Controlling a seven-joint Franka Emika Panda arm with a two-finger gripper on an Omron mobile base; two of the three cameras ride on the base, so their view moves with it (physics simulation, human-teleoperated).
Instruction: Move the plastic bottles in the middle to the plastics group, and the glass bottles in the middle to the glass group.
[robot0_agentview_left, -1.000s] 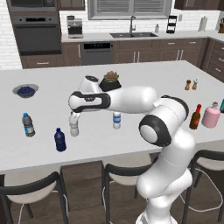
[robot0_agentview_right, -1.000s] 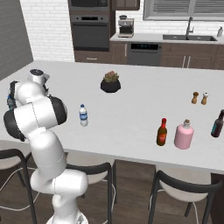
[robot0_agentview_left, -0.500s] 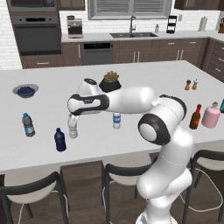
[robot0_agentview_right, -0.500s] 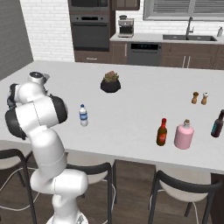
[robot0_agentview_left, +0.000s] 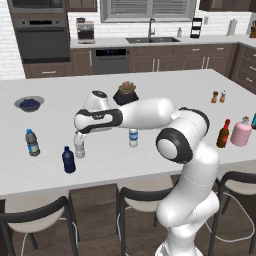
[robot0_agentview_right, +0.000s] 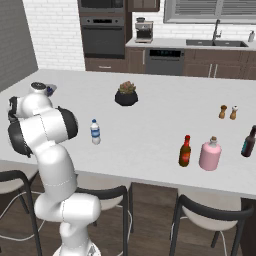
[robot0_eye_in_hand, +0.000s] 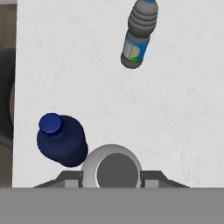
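Observation:
My gripper (robot0_agentview_left: 79, 141) is shut on the plain greyish plastic bottle (robot0_agentview_left: 79, 150), held upright just right of the navy bottle (robot0_agentview_left: 68, 160) near the counter's front left. In the hand view the held bottle's top (robot0_eye_in_hand: 111, 168) sits between my fingertips (robot0_eye_in_hand: 70, 178), close beside the navy bottle (robot0_eye_in_hand: 61, 140); the blue-capped grey bottle (robot0_eye_in_hand: 138, 37) stands farther off. The blue-labelled plastic bottle (robot0_agentview_left: 133, 137) stands mid-counter. The red-brown glass bottle (robot0_agentview_left: 223, 133) stands beside the pink bottle (robot0_agentview_left: 241, 132) at the right. Whether the held bottle touches the counter, I cannot tell.
A potted plant (robot0_agentview_left: 126, 93) sits at mid-counter, a bowl of blueberries (robot0_agentview_left: 29, 103) at the far left, salt and pepper shakers (robot0_agentview_left: 218, 96) at the right. The blue-capped bottle (robot0_agentview_left: 32, 142) stands left of the navy one. Stools (robot0_agentview_left: 35, 220) line the front edge.
My gripper has carried the plain bottle a little left and down, closer to the navy bottle. Nothing else has moved.

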